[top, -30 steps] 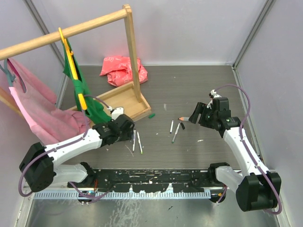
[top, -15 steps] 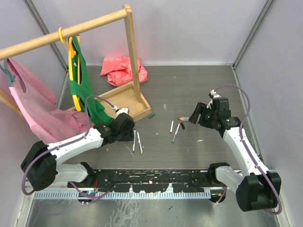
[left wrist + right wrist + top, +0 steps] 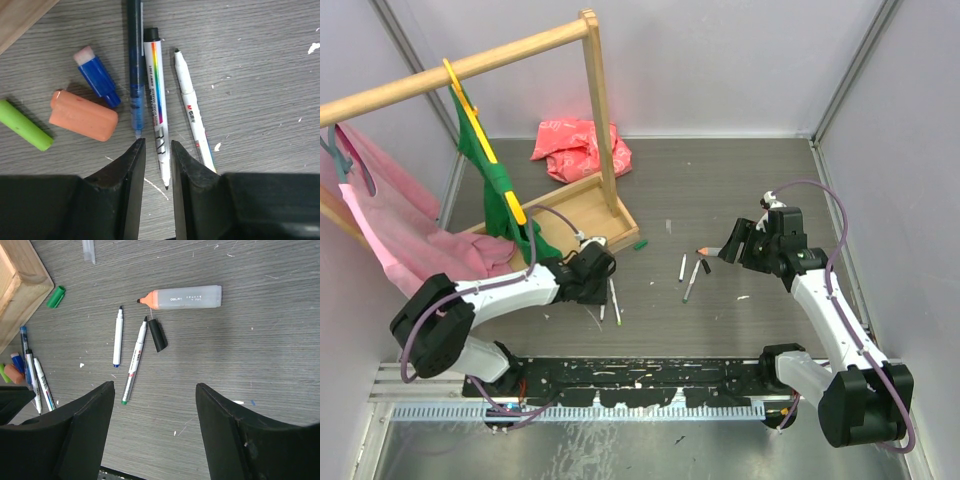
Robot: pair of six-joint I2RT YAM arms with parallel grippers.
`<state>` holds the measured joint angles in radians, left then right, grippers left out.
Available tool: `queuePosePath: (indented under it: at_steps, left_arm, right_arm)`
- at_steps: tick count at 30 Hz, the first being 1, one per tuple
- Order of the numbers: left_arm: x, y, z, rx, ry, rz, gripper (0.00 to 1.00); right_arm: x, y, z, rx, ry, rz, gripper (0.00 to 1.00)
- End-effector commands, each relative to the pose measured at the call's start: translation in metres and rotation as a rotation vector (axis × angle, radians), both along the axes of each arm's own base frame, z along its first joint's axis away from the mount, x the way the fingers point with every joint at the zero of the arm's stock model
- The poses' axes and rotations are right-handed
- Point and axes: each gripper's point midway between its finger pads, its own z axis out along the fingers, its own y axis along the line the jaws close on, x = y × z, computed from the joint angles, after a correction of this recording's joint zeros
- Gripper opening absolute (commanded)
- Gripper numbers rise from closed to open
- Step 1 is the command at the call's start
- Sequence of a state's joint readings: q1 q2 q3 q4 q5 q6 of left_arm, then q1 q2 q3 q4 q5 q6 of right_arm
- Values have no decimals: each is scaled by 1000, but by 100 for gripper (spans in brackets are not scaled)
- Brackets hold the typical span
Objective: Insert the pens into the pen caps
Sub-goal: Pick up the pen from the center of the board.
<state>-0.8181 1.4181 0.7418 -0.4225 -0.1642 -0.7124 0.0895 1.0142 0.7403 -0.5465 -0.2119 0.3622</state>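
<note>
Got the left gripper (image 3: 156,145) down low over the table (image 3: 260,60) on the left side, jaws only a narrow slot apart, not clamped on anything. Showing through that slot: the writing end of a white pen with a rainbow stripe (image 3: 156,95). No telling about actual contact between the fingers (image 3: 132,190) and that pen. Right alongside on its left, a dark blue pen (image 3: 135,75); on its right, a plain white pen (image 3: 192,120), angled a little. Further left, three loose caps close together: blue cap (image 3: 97,77), orange cap (image 3: 82,116), green cap (image 3: 25,125).

Over on the right, got the right gripper (image 3: 155,389) hanging above the table, jaws spread wide, holding nothing. Just left of it on the table: a blue-ended pen (image 3: 117,337) and a green-ended pen (image 3: 134,362) lying side by side, a black cap (image 3: 158,335) just beside the green-ended pen's tip, plus an uncapped orange highlighter (image 3: 185,297) slightly farther back. Also a second green cap (image 3: 56,296) off to the far left, near the wooden tray (image 3: 20,285) corner.
</note>
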Motion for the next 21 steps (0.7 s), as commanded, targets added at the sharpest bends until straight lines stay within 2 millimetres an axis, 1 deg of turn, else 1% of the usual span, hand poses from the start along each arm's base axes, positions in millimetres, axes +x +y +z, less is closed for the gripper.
queuePosePath:
  at_steps: [1, 6, 15, 21]
  left_arm:
    - [16, -22, 18, -62, -59, -29, 27]
    - [15, -24, 15, -62, -49, -41, 25]
    - [15, -26, 8, -33, -26, -56, 18]
    - [13, -25, 3, -15, -13, -61, 17]
  right_arm:
    - [6, 3, 12, 13, -58, 18, 71]
    - [7, 3, 12, 14, -56, 19, 71]
    - [9, 4, 16, 17, -61, 19, 71]
    - [9, 4, 16, 16, -59, 24, 71]
